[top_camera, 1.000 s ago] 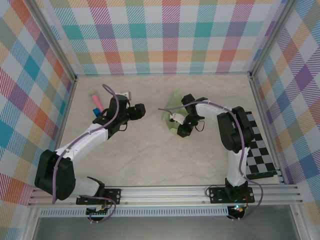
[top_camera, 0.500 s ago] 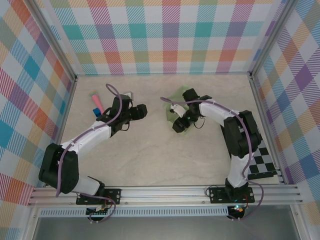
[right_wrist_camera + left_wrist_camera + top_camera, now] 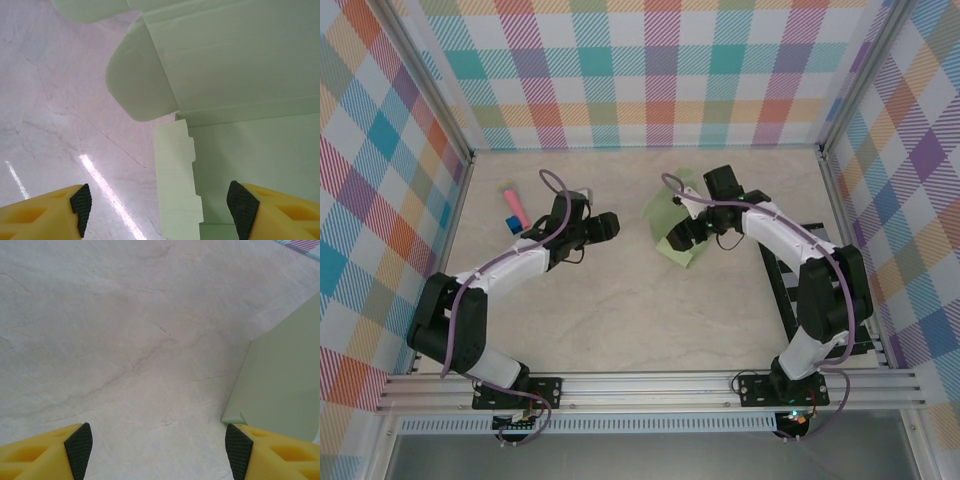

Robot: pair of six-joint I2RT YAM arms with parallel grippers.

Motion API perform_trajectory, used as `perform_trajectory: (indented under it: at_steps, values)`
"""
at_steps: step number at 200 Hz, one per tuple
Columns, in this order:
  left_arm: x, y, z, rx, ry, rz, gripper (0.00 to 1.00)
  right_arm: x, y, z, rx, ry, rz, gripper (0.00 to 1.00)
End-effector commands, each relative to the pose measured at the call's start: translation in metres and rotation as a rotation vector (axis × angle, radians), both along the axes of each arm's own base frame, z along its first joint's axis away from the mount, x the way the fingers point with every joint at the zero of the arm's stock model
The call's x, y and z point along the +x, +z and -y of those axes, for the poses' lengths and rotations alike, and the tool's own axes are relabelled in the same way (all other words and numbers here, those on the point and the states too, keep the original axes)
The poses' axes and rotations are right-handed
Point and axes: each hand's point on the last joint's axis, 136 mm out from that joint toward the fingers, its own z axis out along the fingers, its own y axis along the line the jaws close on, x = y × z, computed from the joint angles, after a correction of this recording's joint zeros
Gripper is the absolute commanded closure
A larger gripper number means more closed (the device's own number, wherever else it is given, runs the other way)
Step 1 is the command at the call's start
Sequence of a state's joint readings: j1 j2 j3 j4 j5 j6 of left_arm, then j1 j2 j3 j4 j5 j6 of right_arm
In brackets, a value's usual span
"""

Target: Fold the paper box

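Observation:
The paper box (image 3: 672,222) is a pale green tabbed card sheet lying partly unfolded on the table, right of centre. My right gripper (image 3: 690,233) hovers over its right part, open. In the right wrist view the card (image 3: 240,75) shows a rounded flap (image 3: 137,85) and a notched tab (image 3: 175,175) lying between the wide-apart fingers of the right gripper (image 3: 161,206), untouched by either. My left gripper (image 3: 608,226) is left of the sheet and open (image 3: 158,452), with bare table between its pads and the card's edge (image 3: 282,385) by its right finger (image 3: 237,450).
A small pink-and-blue stick (image 3: 513,205) lies at the back left, behind the left arm. The black-and-white checkered board (image 3: 785,295) lies along the right side, mostly under the right arm. Checked walls (image 3: 660,70) enclose the table (image 3: 620,310).
The right gripper has moved up and back, and the card now lies flatter and more spread out. The left gripper has crept a little right toward the card.

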State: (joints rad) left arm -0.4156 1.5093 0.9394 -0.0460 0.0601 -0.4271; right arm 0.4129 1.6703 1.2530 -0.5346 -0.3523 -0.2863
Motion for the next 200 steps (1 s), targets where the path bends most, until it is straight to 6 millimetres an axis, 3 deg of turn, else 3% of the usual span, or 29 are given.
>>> perform_trajectory:
  at_steps: [1, 29, 42, 58, 86, 105, 146, 168, 200]
  values:
    - [-0.002, -0.004, 0.002, -0.009, -0.006, -0.016, 0.29, 0.002, 0.026, 0.002, 0.036, -0.022, 0.102, 0.24]
    - [-0.036, -0.027, 0.022, -0.041, -0.124, -0.106, 0.33, -0.006, 0.016, 0.016, -0.062, -0.011, 0.046, 0.25]
    - [-0.045, -0.031, 0.015, -0.004, -0.126, -0.110, 0.33, -0.022, 0.010, 0.014, -0.072, 0.073, 0.003, 0.36]
    - [-0.041, -0.028, 0.002, 0.039, -0.084, -0.081, 0.32, -0.040, 0.004, 0.005, -0.083, 0.175, 0.066, 0.39]
    - [-0.022, -0.021, 0.001, 0.003, -0.034, -0.084, 0.32, -0.078, -0.013, -0.024, -0.211, 0.449, 0.409, 0.32]
    - [-0.009, -0.017, 0.007, -0.031, -0.032, -0.072, 0.32, -0.067, -0.028, -0.021, -0.302, 0.456, 0.538, 0.29]
    - [0.007, 0.007, 0.036, -0.129, -0.144, 0.012, 0.29, -0.051, -0.058, -0.026, -0.380, 0.509, 0.563, 0.26]
    - [0.008, 0.027, 0.056, -0.174, -0.228, 0.083, 0.25, -0.030, -0.058, -0.023, -0.404, 0.441, 0.624, 0.26]
    - [0.003, 0.037, 0.079, -0.156, -0.320, 0.110, 0.21, -0.023, -0.052, -0.015, -0.374, 0.393, 0.620, 0.26]
